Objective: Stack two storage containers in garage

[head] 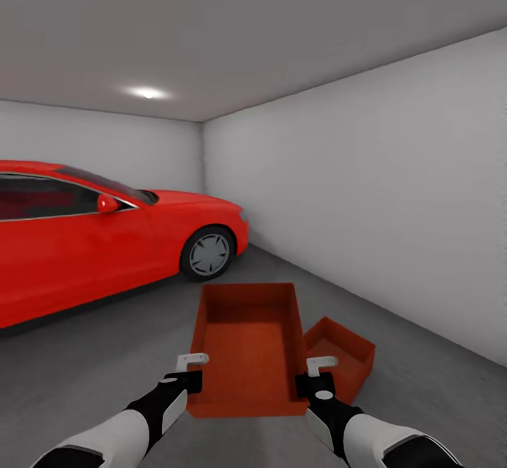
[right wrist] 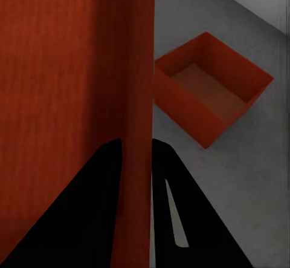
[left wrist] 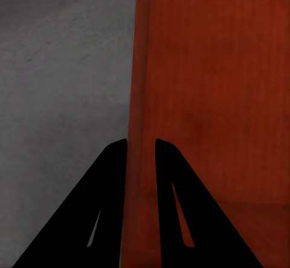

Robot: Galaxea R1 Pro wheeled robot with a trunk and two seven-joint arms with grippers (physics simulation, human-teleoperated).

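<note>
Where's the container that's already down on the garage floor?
In the head view, the second container sits on the concrete floor at lower right, just right of the held container, near the right wall.

Held container front-centre; 2nd container on floor right, maybe touching.

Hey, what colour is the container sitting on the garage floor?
Red-orange, plain, no pattern. The container on the floor shows best in the right wrist view.
</note>
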